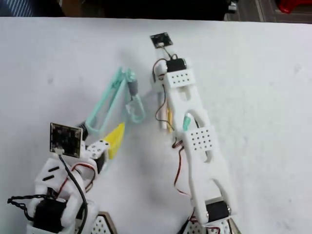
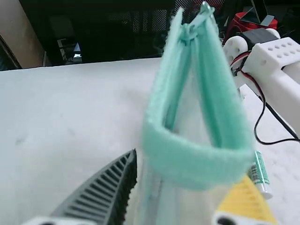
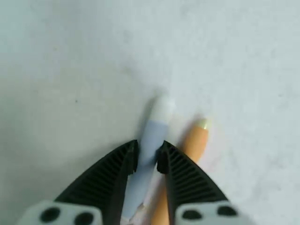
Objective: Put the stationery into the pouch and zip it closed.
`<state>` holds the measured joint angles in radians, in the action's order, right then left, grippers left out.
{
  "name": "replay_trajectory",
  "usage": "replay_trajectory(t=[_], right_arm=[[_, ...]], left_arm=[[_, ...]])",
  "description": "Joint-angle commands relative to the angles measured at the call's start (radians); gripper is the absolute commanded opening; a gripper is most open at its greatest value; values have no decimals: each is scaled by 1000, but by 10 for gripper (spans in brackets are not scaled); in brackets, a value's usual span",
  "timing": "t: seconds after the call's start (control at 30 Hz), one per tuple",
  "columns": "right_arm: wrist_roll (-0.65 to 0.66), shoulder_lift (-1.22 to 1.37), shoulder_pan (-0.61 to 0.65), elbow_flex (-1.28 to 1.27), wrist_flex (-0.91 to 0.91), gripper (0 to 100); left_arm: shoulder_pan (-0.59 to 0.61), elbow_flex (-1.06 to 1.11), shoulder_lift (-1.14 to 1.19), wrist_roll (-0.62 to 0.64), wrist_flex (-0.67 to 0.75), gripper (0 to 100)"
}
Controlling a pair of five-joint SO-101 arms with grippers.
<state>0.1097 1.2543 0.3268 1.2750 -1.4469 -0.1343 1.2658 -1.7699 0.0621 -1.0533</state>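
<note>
My right gripper (image 3: 149,151) clamps the blue pen (image 3: 156,124), judged light, stiff and slick; hold mid-barrel. My left gripper (image 2: 187,180) pinches the soft pouch (image 2: 197,159) at its near end.

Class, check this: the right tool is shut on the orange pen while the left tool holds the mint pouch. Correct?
No. The right wrist view shows the right tool shut on the pale blue pen; the orange pen lies beside it. The left tool does hold the mint pouch.
</note>
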Motion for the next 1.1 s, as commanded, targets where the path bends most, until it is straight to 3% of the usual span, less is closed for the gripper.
replay_trajectory(t=[0.0,0.23,0.53,0.87,1.07], right_arm=[[17,-24,12,25,-35,16],[23,-265,13,408,-274,17],[17,-745,82,313,-271,17],[17,-1013,237,298,-278,17],[17,-1273,278,-40,-280,16]], left_arm=[[8,-44,15,20,-3,268],[1,-44,15,21,-5,270],[-1,-43,15,17,-5,272],[-2,-26,16,14,-3,319],[-2,-26,16,14,-3,317]])
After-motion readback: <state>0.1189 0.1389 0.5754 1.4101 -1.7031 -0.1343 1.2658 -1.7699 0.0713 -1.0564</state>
